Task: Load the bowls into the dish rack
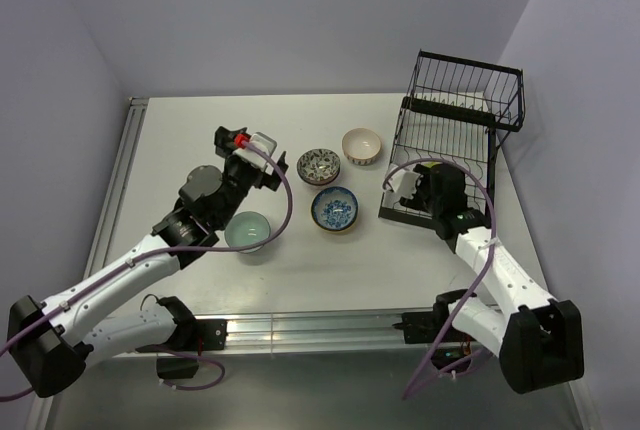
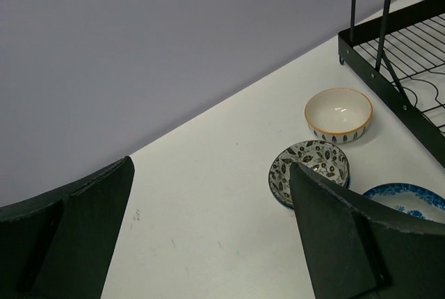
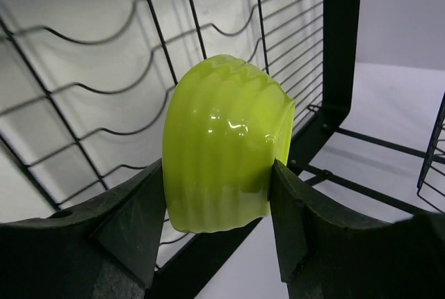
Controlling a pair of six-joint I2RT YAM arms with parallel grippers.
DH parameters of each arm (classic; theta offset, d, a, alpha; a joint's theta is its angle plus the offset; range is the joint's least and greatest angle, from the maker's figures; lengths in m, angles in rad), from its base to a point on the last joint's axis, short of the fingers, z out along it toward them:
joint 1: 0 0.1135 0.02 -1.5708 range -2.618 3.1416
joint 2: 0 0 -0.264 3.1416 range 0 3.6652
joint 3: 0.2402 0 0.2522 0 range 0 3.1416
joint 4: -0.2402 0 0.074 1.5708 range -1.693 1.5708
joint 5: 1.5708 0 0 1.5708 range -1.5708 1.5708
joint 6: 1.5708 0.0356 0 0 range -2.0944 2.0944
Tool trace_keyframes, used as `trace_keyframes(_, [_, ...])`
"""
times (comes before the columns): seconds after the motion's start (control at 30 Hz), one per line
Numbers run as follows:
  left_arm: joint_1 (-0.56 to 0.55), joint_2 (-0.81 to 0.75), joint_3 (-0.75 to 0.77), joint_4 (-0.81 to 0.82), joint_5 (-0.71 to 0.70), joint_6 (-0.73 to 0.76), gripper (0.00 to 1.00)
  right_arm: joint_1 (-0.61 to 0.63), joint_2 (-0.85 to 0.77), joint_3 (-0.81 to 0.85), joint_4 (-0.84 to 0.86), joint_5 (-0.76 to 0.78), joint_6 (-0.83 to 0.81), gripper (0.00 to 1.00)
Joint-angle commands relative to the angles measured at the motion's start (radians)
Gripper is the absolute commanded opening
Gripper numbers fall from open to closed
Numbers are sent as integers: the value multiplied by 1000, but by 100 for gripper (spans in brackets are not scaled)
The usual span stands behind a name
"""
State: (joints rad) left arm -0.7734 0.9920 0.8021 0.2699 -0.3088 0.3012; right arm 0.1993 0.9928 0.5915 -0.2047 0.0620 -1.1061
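My right gripper [image 3: 217, 174] is shut on a glossy yellow-green bowl [image 3: 222, 139], held on edge over the curved wire slots of the black dish rack [image 3: 341, 49]. From above, that gripper [image 1: 415, 178] hangs at the near end of the dish rack [image 1: 450, 120]. My left gripper [image 2: 208, 174] is open over bare table with nothing between its fingers; it [image 1: 262, 172] sits left of the bowls. A dark floral bowl [image 1: 319, 165], a cream bowl [image 1: 362, 146], a blue-and-white bowl [image 1: 334, 209] and a pale teal bowl [image 1: 247, 231] rest upright on the table.
The rack's taller wire basket [image 1: 470, 85] stands at its far end, by the right wall. In the left wrist view the floral bowl [image 2: 309, 167] lies just beyond my right finger, with the cream bowl [image 2: 338, 114] and the rack's corner [image 2: 410, 42] farther on.
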Motion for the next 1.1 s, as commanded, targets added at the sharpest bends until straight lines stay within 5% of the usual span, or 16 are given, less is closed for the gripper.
trace_keyframes(0.0, [16, 11, 49, 8, -36, -56, 99, -64, 18, -33, 207, -57, -142, 0])
trace_keyframes(0.63, [128, 14, 20, 46, -21, -86, 100, -270, 308, 11, 573, -359, -325, 0])
trace_keyframes(1.07, [192, 10, -23, 72, 8, -93, 99, -305, 503, 97, 695, -455, -442, 0])
